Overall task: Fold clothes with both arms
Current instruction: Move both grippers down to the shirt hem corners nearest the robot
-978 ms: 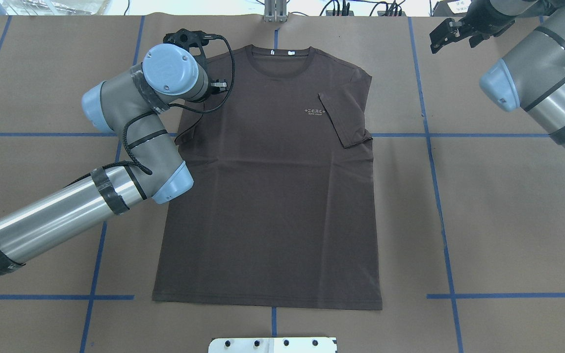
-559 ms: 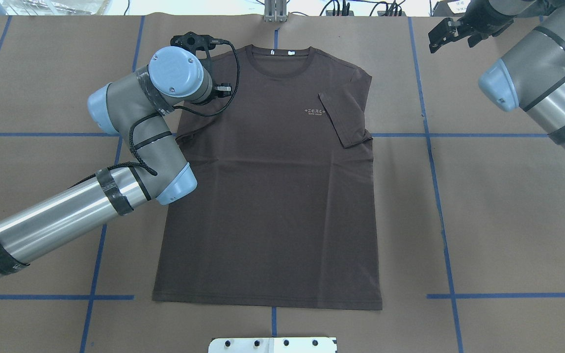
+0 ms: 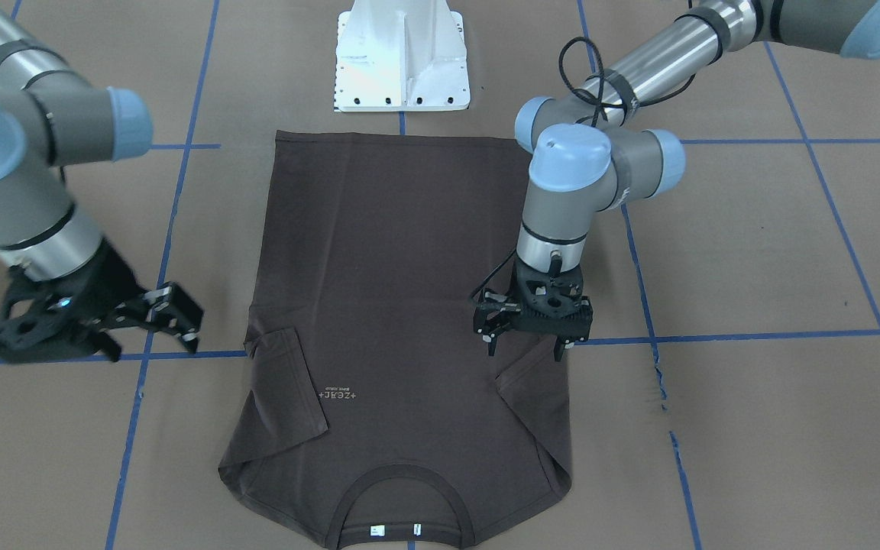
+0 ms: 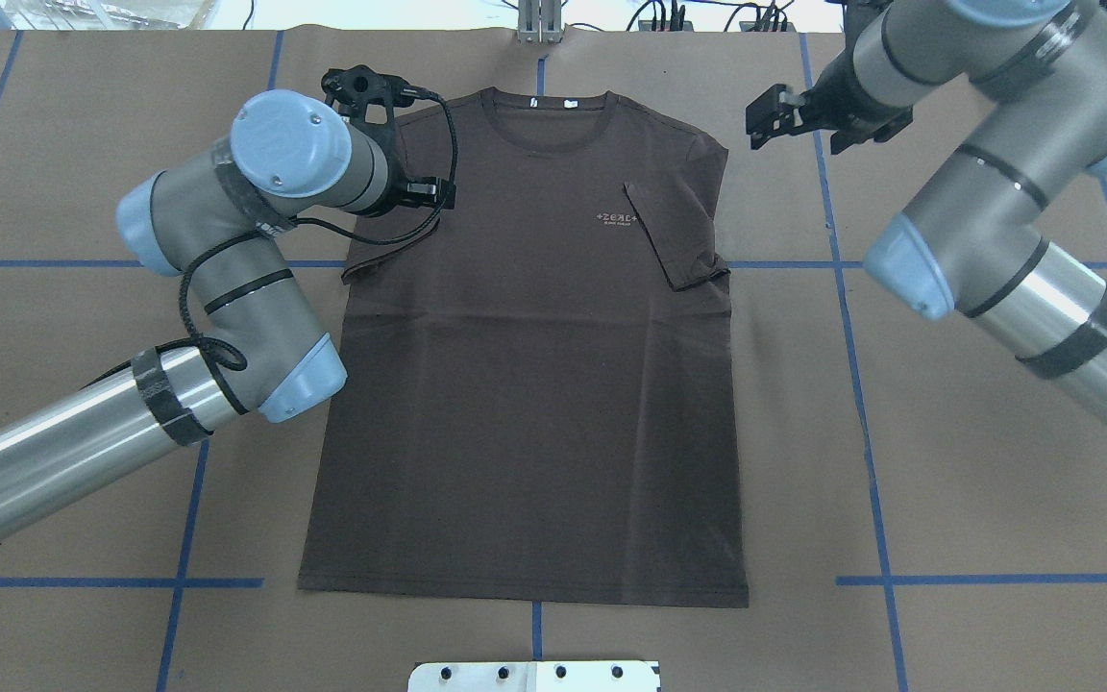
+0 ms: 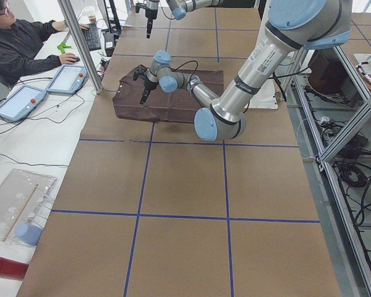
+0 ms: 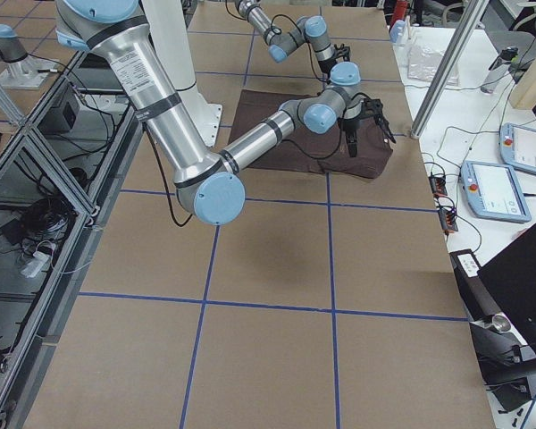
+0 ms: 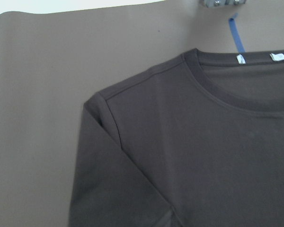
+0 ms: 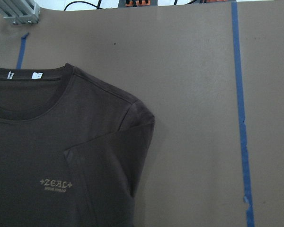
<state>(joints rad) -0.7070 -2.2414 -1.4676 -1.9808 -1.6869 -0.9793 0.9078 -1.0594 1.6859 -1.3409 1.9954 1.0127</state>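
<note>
Right gripper (image 3: 190, 324) swung nearer T-shirt (image 3: 402, 267), motion-blurred, jaws apart, left gripper (image 3: 525, 352) spread empty above it, half-hidden overhead

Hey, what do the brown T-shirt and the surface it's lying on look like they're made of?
T-shirt: looks like a soft matte knit, probably cotton jersey. It lies limp with shallow wrinkles, and the collar is ribbed.
Table cover: seems to be matte brown kraft paper, flat and dull, marked with blue tape lines.
</note>
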